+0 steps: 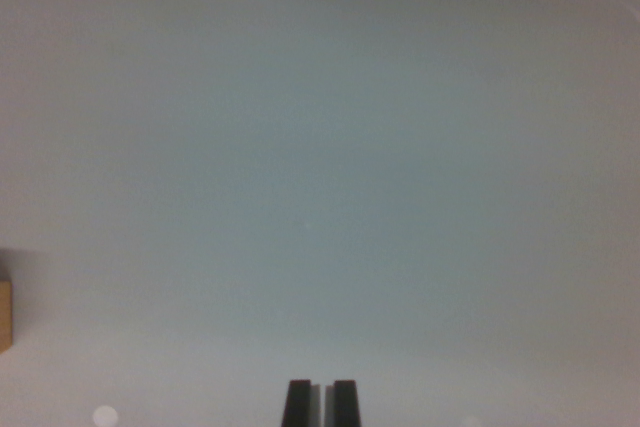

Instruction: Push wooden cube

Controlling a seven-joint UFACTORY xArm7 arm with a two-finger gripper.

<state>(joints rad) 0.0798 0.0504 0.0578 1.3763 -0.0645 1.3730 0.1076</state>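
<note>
Where the wrist view's left edge cuts it off, the wooden cube (5,315) shows only as a tan sliver w/ a soft shadow above it, resting on the surface (330,167). A small pale spot (105,415) sits near the bottom left, blurred. Nothing lies btwn cube and hand. The hand (321,403) pokes up at bottom centre, two dark fingers (297,403) upright, narrow gap, holding nothing, well apart from the cube. Surface is plain grey-white, evenly lit.

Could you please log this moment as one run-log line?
gripper: jaws nearly shut, empty | wooden cube: wrist view's left edge, untouched | surface: bare
</note>
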